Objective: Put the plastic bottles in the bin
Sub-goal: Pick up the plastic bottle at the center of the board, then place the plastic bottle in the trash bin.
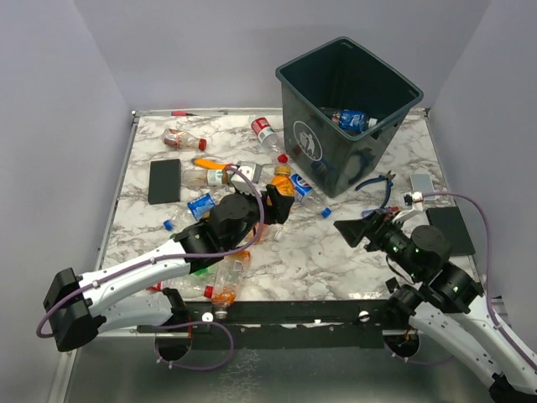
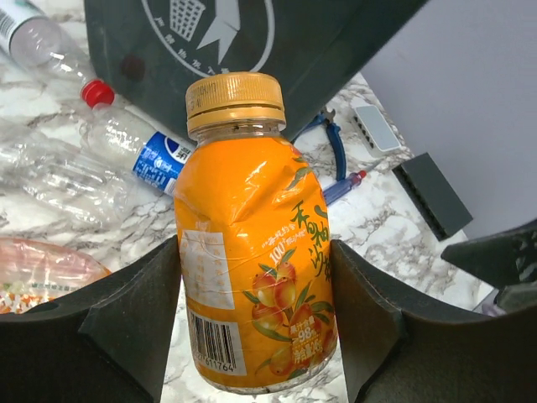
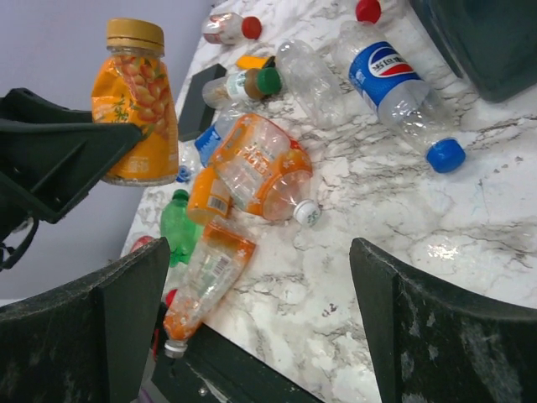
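Note:
My left gripper (image 1: 278, 204) (image 2: 252, 281) is shut on an upright orange juice bottle (image 2: 243, 185) (image 1: 283, 180) with a yellow cap, held above the table in front of the bin (image 1: 323, 147) (image 2: 336, 34). The same bottle (image 3: 138, 101) shows at the left of the right wrist view. My right gripper (image 1: 357, 231) (image 3: 260, 285) stands open over bare marble, nothing between its fingers. A blue-labelled bottle (image 1: 352, 119) lies inside the bin. Several plastic bottles lie on the table: a blue-labelled one (image 3: 394, 75) (image 2: 143, 151), a crumpled orange one (image 3: 252, 168), a green one (image 3: 180, 227).
Blue-handled pliers (image 1: 382, 186) lie right of the bin. A black pad (image 1: 164, 180) lies at the left and another (image 1: 450, 227) at the right edge. More bottles (image 1: 267, 130) lie at the back, and one orange bottle (image 1: 228, 281) lies by the front rail.

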### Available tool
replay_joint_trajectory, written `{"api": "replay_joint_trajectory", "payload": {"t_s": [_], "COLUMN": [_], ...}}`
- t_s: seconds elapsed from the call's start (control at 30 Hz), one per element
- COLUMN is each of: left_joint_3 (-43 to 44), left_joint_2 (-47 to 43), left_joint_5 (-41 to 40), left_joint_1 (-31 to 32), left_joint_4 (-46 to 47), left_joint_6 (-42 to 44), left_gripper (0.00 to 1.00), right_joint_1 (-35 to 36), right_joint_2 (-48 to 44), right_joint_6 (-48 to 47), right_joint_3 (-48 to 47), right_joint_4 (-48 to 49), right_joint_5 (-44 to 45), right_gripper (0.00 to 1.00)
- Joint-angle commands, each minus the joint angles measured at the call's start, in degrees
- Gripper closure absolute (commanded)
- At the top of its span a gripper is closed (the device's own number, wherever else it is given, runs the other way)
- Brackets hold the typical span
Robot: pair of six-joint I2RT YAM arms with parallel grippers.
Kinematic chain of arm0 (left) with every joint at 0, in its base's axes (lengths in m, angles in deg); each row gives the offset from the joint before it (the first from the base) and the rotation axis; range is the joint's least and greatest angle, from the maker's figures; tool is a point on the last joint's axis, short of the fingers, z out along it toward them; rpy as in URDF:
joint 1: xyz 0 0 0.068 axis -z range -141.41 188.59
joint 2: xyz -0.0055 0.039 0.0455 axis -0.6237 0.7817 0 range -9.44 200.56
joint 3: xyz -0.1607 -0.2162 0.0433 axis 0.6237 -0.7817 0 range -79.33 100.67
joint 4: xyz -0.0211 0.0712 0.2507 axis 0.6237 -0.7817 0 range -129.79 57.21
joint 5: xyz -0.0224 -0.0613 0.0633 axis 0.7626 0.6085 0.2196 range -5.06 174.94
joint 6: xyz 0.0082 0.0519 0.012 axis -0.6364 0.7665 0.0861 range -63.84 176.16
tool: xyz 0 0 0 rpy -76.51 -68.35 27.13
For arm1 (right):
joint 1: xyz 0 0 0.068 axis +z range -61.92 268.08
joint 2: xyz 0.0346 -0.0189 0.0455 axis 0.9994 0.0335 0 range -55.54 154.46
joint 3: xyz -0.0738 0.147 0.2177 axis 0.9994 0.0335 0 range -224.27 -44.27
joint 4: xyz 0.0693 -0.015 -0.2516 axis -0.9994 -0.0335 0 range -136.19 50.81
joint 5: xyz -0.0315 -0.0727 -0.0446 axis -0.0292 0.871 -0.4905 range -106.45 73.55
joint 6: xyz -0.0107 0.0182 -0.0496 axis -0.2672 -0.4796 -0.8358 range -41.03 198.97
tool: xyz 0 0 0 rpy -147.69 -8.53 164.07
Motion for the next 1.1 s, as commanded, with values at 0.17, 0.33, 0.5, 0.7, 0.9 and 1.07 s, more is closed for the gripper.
{"api": "replay_joint_trajectory", "payload": {"t_s": [0.17, 0.33, 0.5, 0.7, 0.9, 1.07], "left_joint_3": [-3.49, -4.75, -8.72, -17.46, -21.00, -22.34], "left_joint_2": [-10.86, -13.88, -16.49, -19.34, -20.38, -22.25], "left_joint_5": [21.36, 28.82, 31.40, 31.31, 29.21, 26.61], "left_joint_1": [0.18, 0.21, 0.23, 0.16, 0.17, 0.16], "left_joint_4": [8.78, 9.53, 10.31, 18.67, 23.54, 24.25], "left_joint_6": [22.29, 33.46, 38.59, 39.77, 39.87, 40.01], "left_gripper": [0.43, 0.43, 0.44, 0.44, 0.49, 0.50], "right_joint_1": [0.29, 0.31, 0.29, 0.35, 0.44, 1.14], "right_joint_2": [-1.22, 11.14, 10.93, 16.91, 25.35, 29.94], "right_joint_6": [-0.91, -5.95, -8.93, -10.09, -5.93, -5.42], "right_joint_3": [0.78, -9.33, -9.99, -11.66, -12.06, -12.62], "right_joint_4": [16.26, 14.45, 20.34, 26.01, 32.78, 34.47], "right_joint_5": [-18.49, -24.86, -21.70, -24.10, -29.33, -29.40], "right_gripper": [0.09, 0.17, 0.15, 0.15, 0.15, 0.17]}}
